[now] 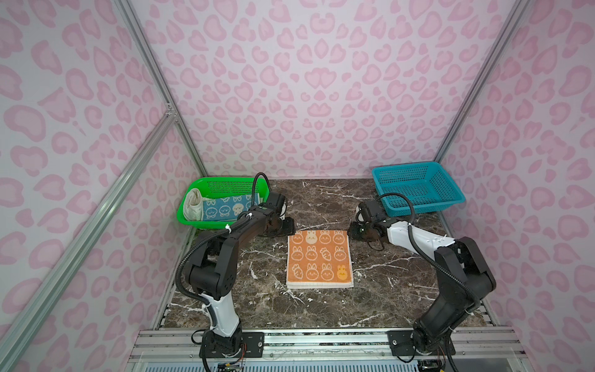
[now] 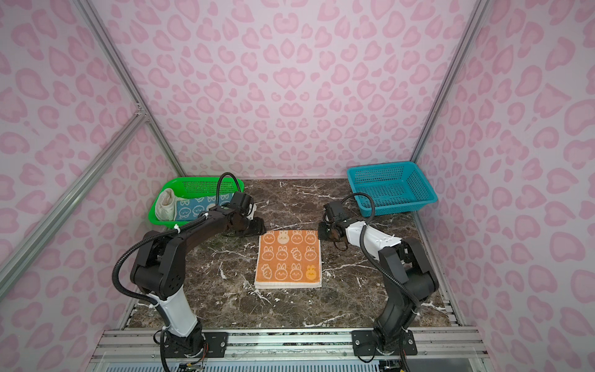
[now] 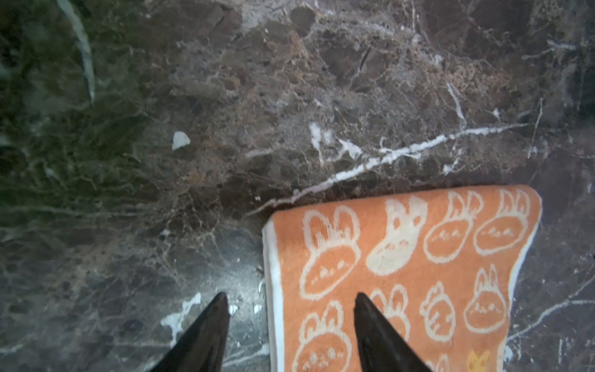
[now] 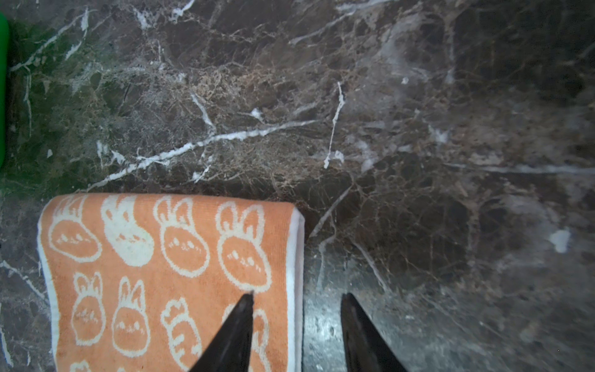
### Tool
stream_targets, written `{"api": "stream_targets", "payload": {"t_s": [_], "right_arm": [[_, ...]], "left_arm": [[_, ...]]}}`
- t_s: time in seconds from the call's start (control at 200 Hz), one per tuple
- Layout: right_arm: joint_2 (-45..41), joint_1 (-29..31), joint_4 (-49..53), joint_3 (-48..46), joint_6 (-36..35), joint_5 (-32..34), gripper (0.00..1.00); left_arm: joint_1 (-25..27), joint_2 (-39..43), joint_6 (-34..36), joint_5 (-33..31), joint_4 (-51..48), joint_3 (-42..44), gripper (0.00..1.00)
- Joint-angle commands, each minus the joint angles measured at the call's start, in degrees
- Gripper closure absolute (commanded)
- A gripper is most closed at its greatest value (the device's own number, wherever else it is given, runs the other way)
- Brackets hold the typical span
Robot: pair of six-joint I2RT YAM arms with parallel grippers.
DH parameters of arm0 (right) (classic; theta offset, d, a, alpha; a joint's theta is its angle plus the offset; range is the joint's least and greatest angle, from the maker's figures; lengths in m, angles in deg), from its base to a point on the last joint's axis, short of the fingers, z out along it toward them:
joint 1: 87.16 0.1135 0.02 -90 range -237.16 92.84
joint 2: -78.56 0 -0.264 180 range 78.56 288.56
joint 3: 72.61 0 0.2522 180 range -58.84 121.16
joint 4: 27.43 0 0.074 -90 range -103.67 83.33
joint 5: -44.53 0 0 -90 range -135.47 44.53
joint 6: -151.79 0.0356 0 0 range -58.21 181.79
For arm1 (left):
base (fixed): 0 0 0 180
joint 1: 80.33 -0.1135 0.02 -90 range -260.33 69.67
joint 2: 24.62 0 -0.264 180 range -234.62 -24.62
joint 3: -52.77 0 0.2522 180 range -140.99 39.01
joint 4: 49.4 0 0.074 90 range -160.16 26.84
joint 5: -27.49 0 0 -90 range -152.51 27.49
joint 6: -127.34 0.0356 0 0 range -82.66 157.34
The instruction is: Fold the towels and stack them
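At the centre of the marble table (image 1: 386,273), the orange towel (image 1: 319,257) lies folded flat. The left gripper (image 3: 289,299) and right gripper (image 4: 297,296) stand at its far corners, each with jaws parted astride a side edge, gripping nothing. The blue towel (image 1: 225,207) and white towel (image 1: 193,204) lie in the green basket (image 1: 225,181).
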Motion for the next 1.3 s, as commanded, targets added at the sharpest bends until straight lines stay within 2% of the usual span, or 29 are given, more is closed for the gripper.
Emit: {"api": "stream_targets", "payload": {"t_s": [0.0,0.135,0.45,0.675,0.83,0.86,1.075,1.17,1.295], "right_arm": [[3.0,-0.4,-1.8,1.6,0.8,-2.3,0.59],[6.7,-1.0,-2.3,3.6,1.7,-3.7,0.67],[11.2,-1.2,-2.2,6.8,2.0,-5.1,0.68],[12.3,-1.2,-1.9,7.5,1.9,-5.8,0.74],[12.5,-1.2,-1.7,7.7,1.5,-5.8,0.82],[12.5,-1.3,-1.6,7.7,1.4,-5.8,0.84],[12.0,-1.3,-1.7,7.7,0.6,-5.9,0.95],[12.1,-1.3,-0.6,8.6,-0.5,-6.5,1.0],[11.8,-1.3,-0.1,9.1,-1.7,-6.7,1.0]], "left_arm": [[-0.5,-2.8,1.6,-0.7,-1.2,-2.6,0.41],[-1.3,-5.8,2.1,0.2,-1.4,-4.9,0.45],[-1.4,-9.4,2.8,2.0,-0.6,-6.0,0.5],[-1.5,-11.1,2.7,3.4,-0.5,-7.4,0.51],[-1.5,-12.0,2.7,3.7,-0.5,-7.9,0.63],[-1.5,-12.0,2.6,4.0,-0.6,-8.0,0.7],[-1.6,-11.0,2.7,4.3,-0.4,-7.9,0.96],[-1.6,-10.6,2.6,4.2,-0.2,-7.9,0.97],[-1.6,-9.2,2.5,4.5,0.0,-7.7,0.97]]}}
